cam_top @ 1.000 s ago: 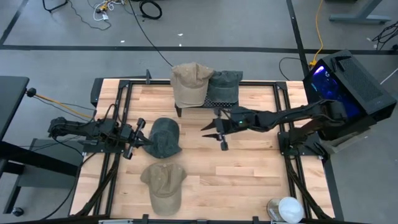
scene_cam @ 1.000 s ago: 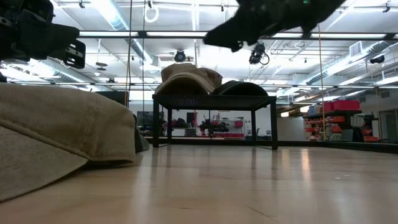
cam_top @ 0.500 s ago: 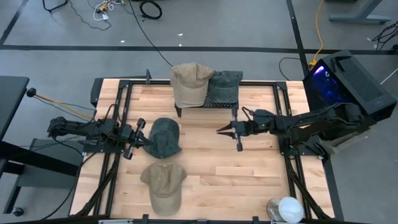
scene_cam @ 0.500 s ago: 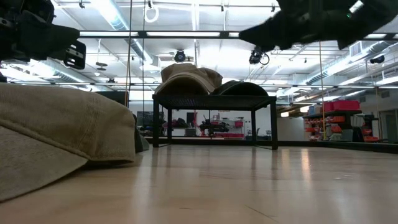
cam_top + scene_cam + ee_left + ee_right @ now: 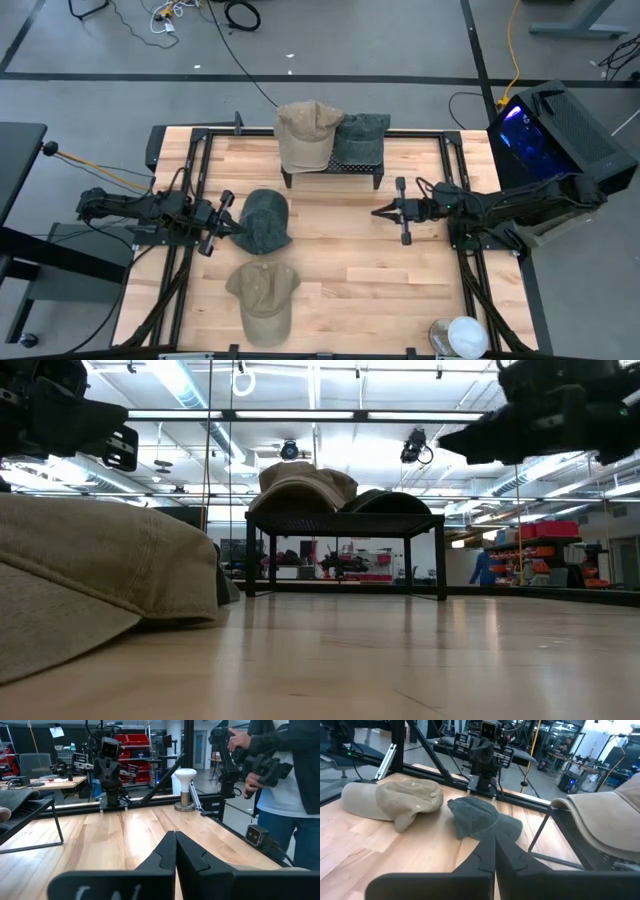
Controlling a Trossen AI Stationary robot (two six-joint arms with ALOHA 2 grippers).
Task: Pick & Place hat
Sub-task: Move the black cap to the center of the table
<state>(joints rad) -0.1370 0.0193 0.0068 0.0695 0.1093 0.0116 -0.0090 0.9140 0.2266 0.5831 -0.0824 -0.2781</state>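
Two hats rest on a black rack (image 5: 352, 169) at the far middle: a tan hat (image 5: 305, 133) and a dark grey hat (image 5: 362, 139). A dark green hat (image 5: 266, 220) lies crown up on the table left of centre, and another tan hat (image 5: 264, 294) lies nearer the front edge. My left gripper (image 5: 240, 228) is shut and level, raised over the green hat's left edge. My right gripper (image 5: 378, 211) is shut and empty in the air right of centre, pointing at the green hat (image 5: 480, 817).
A white round object (image 5: 462, 336) stands at the near right corner. Black frame rails (image 5: 195, 170) run along the table's left and right sides. A person (image 5: 282, 775) stands beyond the table's front edge. Bare wood lies between the green hat and my right gripper.
My right gripper has drawn back toward the table's right edge and sunk a little, away from the rack. Its fingers, apart a second ago, have shut on nothing. The hats and my left arm have kept still.
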